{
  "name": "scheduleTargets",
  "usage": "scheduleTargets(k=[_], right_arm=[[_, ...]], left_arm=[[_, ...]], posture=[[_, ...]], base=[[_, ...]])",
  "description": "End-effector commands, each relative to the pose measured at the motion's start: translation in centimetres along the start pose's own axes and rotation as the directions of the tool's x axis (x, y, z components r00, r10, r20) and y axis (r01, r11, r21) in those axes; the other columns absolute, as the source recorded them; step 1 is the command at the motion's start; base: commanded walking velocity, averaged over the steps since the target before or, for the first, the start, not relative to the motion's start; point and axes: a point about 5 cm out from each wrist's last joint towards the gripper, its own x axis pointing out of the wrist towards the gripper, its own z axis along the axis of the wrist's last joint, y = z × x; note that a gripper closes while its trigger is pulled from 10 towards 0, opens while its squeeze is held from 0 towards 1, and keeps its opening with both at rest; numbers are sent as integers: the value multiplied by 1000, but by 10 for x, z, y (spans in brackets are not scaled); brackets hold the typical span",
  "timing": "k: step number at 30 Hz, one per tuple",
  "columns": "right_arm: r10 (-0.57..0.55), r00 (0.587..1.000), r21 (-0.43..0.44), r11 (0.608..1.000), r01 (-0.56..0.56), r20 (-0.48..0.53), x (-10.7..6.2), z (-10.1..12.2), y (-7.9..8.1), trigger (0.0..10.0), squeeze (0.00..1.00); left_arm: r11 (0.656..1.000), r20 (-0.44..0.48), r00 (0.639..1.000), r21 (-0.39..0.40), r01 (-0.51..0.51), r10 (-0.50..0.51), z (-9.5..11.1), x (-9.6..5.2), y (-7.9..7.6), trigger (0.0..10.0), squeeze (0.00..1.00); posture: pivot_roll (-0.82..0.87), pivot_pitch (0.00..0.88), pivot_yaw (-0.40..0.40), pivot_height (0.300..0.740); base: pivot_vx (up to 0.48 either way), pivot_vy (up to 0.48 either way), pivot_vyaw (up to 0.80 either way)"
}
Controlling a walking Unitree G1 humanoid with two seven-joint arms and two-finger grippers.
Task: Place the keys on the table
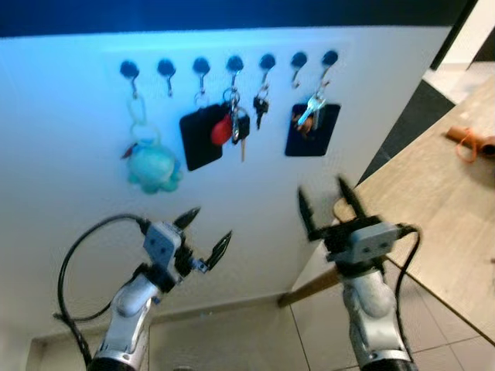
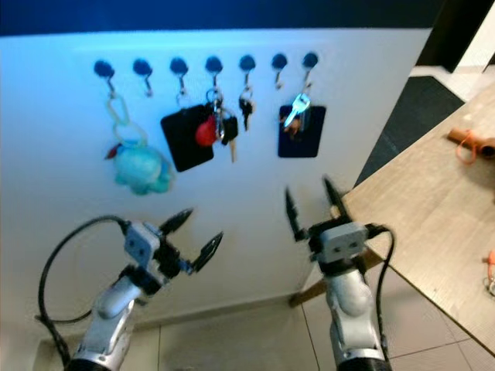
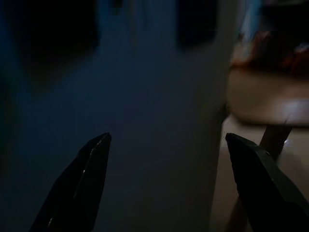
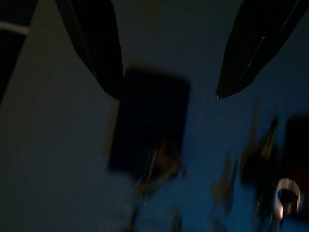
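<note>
A row of hooks on a white wall panel (image 1: 69,139) holds several key sets. A blue key bunch (image 1: 311,112) hangs over a dark card (image 1: 312,130) on the right. A red fob with keys (image 1: 230,126) and a small black key (image 1: 261,108) hang in the middle, and a teal plush keyring (image 1: 153,166) on the left. My right gripper (image 1: 329,201) is open, raised below the blue keys and apart from them. My left gripper (image 1: 207,229) is open too, lower, under the red fob. The wooden table (image 1: 441,201) is at the right.
An orange object (image 1: 469,141) lies on the far part of the table. A slanted table leg (image 1: 309,287) stands on the tiled floor (image 1: 232,340) between wall and table. A dark mat (image 1: 410,116) lies past the wall's edge.
</note>
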Motion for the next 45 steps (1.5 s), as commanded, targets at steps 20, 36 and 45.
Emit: scheduleTargets(k=[20,36,45], right_arm=[[-19,999,54,998,18,29,61,22,-29,10000,1000],[-14,999,117,993,18,-34,77,14,-61,10000,0],[92,991,211,975,-69,-98,75,4,-63,10000,0]], left_arm=[[997,88,996,-82,3,5,30,28,-19,10000,0],[997,102,995,-73,12,-4,42,34,-20,10000,0],[997,102,994,-61,43,-37,45,35,-23,10000,0]], posture=[[32,73,-44,740],[43,76,-35,740],[47,74,-31,740]], base=[[0,0,0],[0,0,0],[0,0,0]])
